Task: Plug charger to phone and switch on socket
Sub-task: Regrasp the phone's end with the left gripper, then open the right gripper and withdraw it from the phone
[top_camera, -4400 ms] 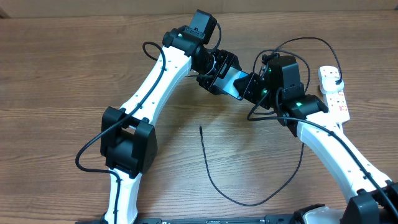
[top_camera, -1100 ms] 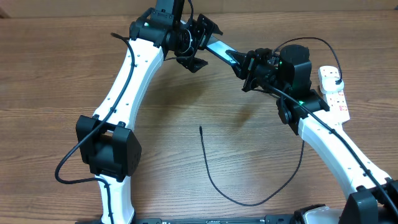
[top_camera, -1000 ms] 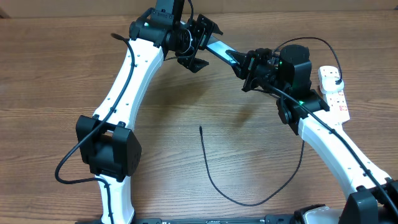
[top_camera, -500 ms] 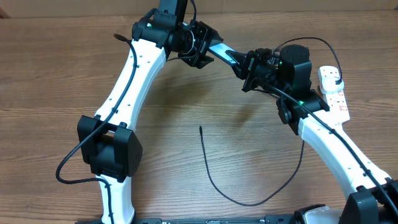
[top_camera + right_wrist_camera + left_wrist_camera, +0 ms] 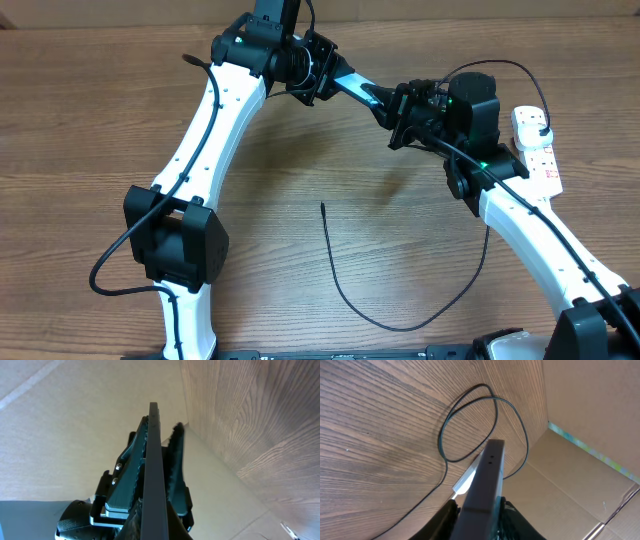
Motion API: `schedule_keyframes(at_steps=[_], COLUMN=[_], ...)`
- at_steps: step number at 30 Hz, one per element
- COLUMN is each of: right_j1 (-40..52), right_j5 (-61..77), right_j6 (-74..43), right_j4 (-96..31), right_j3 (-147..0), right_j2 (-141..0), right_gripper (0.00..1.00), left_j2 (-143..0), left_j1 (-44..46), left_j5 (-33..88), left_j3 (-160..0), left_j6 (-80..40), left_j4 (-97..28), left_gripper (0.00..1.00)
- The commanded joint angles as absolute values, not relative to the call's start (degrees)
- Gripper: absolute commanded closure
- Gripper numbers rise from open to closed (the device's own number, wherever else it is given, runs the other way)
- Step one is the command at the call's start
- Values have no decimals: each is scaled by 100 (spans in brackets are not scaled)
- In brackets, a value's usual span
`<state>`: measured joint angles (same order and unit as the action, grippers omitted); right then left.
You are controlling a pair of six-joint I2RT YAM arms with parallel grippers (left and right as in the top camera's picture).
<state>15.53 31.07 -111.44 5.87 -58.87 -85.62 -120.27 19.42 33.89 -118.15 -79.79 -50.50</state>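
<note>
Left arm (image 5: 215, 120) and right arm (image 5: 530, 240): white rounded links, blocky black joint housings (image 5: 180, 240). Black cables (image 5: 96, 268) loop outside the links — green lights (image 5: 483, 165) glow near the right wrist. Left gripper (image 5: 161, 424) dark, pads toothed.

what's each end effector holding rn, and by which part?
Only the right one holds the phone: the left end effector is still closing around one short end, the right end effector clamps the opposite end. The charger lies loose, unheld.

Bare table (image 5: 90, 120) beside slack charger (image 5: 330, 262).
</note>
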Motion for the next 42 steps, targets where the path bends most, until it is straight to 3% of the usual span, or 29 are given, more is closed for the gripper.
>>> schedule_keyframes(at_steps=[1,7,13,18,21,27,29,30,37,42], right_j1=[1570,1570,1570,1570,1570,1570,1570,1570,1568,1568], right_j5=[3100,3100,3103,3100,3098,3098,3098,3098,3098,3096], right_j6=[-11142,-11139,-11137,-11120,-11120,-11120,-11120,-11120,-11028,-10669], right_j4=[701,701,698,698,698,698,698,698,696,674], right_j3=[-6007,-6007,-6007,-6007,-6007,-6007,-6007,-6007,-6007,-6007], right_j2=[-8499,-8499,-8499,-8499,-8499,-8499,-8499,-8499,-8499,-8499], right_gripper=[96,96,96,88,82,80,74,66,0,0], left_j2=[-11837,-11837,-11837,-11837,-11837,-11837,-11837,-11837,-11837,-11837], left_j1=[1964,1975,1994,1994,1994,1994,1994,1994,1979,1907], left_j5=[3454,3454,3448,3450,3454,3454,3452,3452,3422,3334], left_j3=[-11952,-11952,-11952,-11952,-11952,-11952,-11952,-11952,-11952,-11952], left_j6=[-7979,-7979,-7977,-7977,-7972,-7972,-7970,-7968,-7817,-7454], left_j4=[-5070,-5070,-5070,-5070,-5072,-5072,-5072,-5072,-5070,-5072], left_gripper=[76,85,87,96,96,96,96,96,96,96])
